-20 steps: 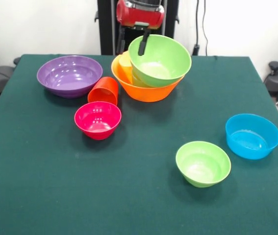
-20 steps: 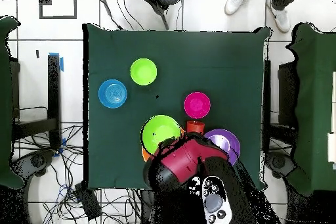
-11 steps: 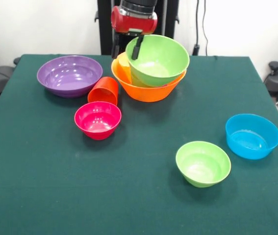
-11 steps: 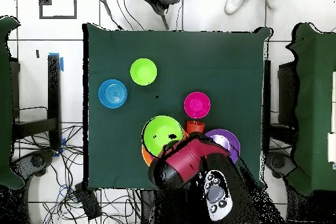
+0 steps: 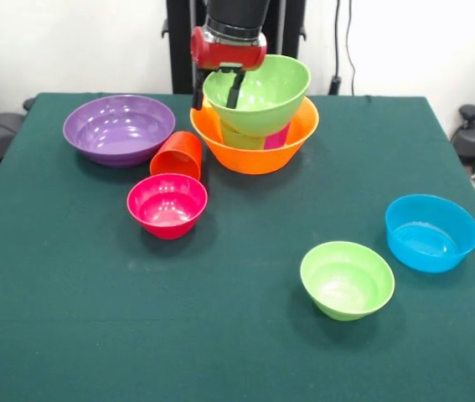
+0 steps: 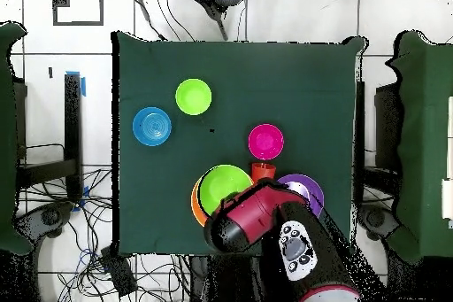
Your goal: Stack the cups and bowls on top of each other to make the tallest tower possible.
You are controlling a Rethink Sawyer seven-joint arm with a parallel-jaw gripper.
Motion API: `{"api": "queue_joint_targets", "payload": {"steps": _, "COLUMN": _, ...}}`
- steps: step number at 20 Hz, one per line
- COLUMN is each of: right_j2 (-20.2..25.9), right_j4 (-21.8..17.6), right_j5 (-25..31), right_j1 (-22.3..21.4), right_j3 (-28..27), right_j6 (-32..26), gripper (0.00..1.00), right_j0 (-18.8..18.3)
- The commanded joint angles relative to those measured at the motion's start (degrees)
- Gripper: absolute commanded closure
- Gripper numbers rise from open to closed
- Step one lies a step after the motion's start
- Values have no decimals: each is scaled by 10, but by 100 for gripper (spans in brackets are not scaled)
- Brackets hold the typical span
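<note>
My gripper [image 5: 217, 90] is open at the rim of the large light-green bowl [image 5: 266, 92], one finger inside and one outside. That bowl is nearly level above the large orange bowl [image 5: 254, 157]. Under it, inside the orange bowl, a light-green cup [image 5: 239, 136] and a magenta cup [image 5: 276, 136] show. An orange-red cup [image 5: 177, 155] lies tilted between the wide purple bowl [image 5: 118, 127] and the small pink-red bowl [image 5: 167, 205]. In the overhead view the arm [image 6: 252, 223] covers the gripper and part of the large green bowl [image 6: 221, 185].
A small light-green bowl [image 5: 346, 279] and a blue bowl [image 5: 431, 232] stand apart at the front right of the green tablecloth [image 5: 95, 318]. In the overhead view they are the blue bowl [image 6: 151, 127] and the small green bowl [image 6: 193, 96] at the upper left.
The gripper has come down and shifted left with the large green bowl. The bowl went from tilted in the orange bowl to nearly level above it. The magenta cup now shows.
</note>
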Motion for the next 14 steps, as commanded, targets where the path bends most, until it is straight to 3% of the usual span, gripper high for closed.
{"api": "queue_joint_targets", "payload": {"steps": 1, "right_j2": 47, "right_j4": -17, "right_j5": -35, "right_j1": 45, "right_j3": -21, "right_j6": -22, "gripper": 0, "right_j0": -10}}
{"api": "queue_joint_targets", "payload": {"steps": 9, "right_j2": 44, "right_j4": -10, "right_j5": -41, "right_j1": 43, "right_j3": -24, "right_j6": -7, "gripper": 0, "right_j0": 0}}
{"api": "queue_joint_targets", "payload": {"steps": 10, "right_j2": 43, "right_j4": -10, "right_j5": -43, "right_j1": 43, "right_j3": -25, "right_j6": -5, "gripper": 100, "right_j0": 1}}
{"api": "queue_joint_targets", "payload": {"steps": 14, "right_j2": 35, "right_j4": -16, "right_j5": -50, "right_j1": 41, "right_j3": -27, "right_j6": 4, "gripper": 100, "right_j0": 8}}
